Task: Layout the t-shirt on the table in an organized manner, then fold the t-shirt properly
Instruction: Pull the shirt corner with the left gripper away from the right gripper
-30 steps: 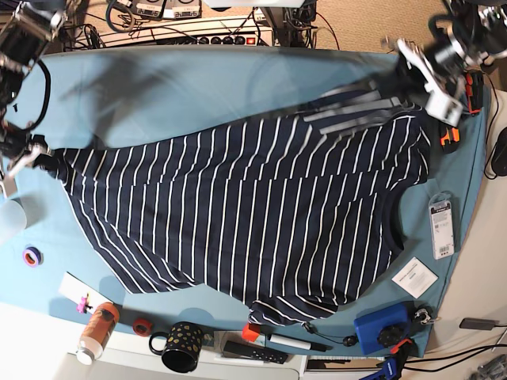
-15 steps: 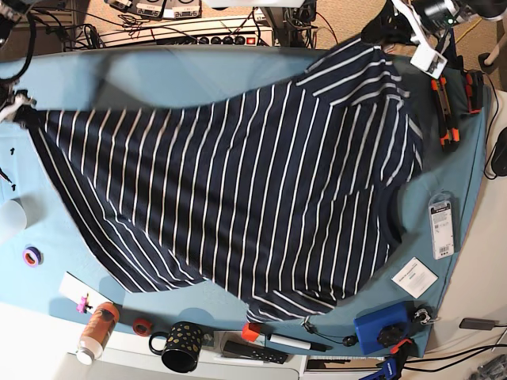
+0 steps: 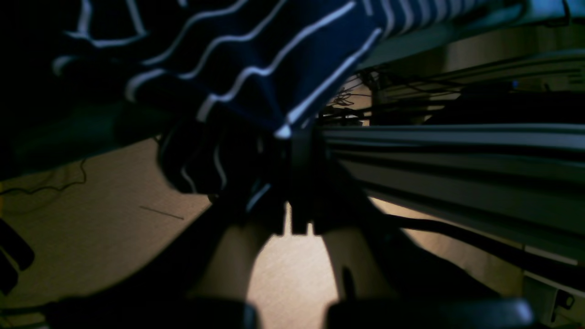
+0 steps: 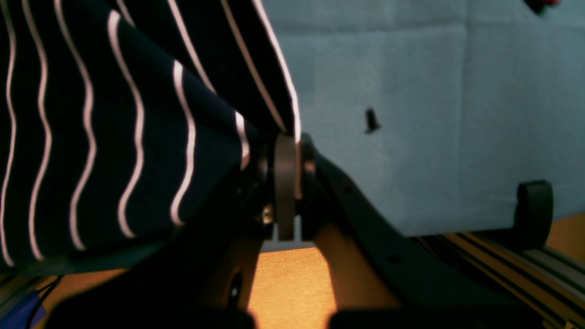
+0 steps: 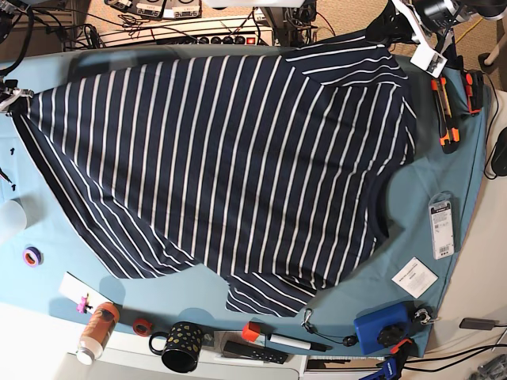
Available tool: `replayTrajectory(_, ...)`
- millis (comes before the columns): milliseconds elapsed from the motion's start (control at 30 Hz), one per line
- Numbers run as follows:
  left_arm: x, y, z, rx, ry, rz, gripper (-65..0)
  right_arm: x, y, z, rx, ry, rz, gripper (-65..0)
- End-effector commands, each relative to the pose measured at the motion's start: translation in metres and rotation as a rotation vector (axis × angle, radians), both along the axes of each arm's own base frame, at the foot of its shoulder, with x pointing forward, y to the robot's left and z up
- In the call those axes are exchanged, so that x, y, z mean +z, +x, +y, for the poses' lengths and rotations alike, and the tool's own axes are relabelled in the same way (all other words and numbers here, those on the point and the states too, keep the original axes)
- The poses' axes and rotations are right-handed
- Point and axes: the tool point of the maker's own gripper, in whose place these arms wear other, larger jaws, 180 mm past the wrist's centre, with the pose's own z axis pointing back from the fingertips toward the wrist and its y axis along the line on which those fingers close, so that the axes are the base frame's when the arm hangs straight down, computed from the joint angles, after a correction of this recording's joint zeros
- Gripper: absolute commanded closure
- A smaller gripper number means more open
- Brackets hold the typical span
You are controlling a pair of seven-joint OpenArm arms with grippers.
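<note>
while clamped at two corners by the left claw (image 3: 292,137) and right claw (image 4: 285,151), the striped navy t-shirt (image 5: 230,166) is spread lengthwise along the surface (image 5: 444,170).

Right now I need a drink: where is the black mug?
In the base view, the black mug stands at the near table edge, left of centre, between a red ring and a remote.

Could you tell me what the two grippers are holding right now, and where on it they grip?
Both hold the t-shirt: the left gripper and the right gripper each pinch an edge of it.
</note>
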Motion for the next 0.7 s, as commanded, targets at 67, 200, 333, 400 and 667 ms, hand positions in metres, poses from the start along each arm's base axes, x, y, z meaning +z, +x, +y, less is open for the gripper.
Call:
replayTrajectory(67,0.003,-0.01,-0.001,-0.005,-0.007,0.021,0.0,0.016,0.007,-0.008,0.011,-0.042,-0.027,0.0)
replayTrajectory(200,0.003,-0.014,-0.003,-0.004,-0.019,0.033,0.0,0.017,0.008,-0.008,0.012,-0.042,-0.03,0.0)
replayTrajectory(333,0.015,0.001,-0.008,0.027,-0.081,-0.045,0.0,0.017,0.009,-0.007,0.013,-0.04,-0.037,0.0)
replayTrajectory(400,0.02,0.012,-0.008,0.035,-0.087,-0.1,0.0,0.018,0.012,-0.006,0.014,-0.037,-0.06,0.0)
replayTrajectory(667,0.035,0.057,-0.001,0.063,-0.052,-0.273,0.0,0.008,0.017,-0.001,-0.023,-0.029,-0.155,0.0)
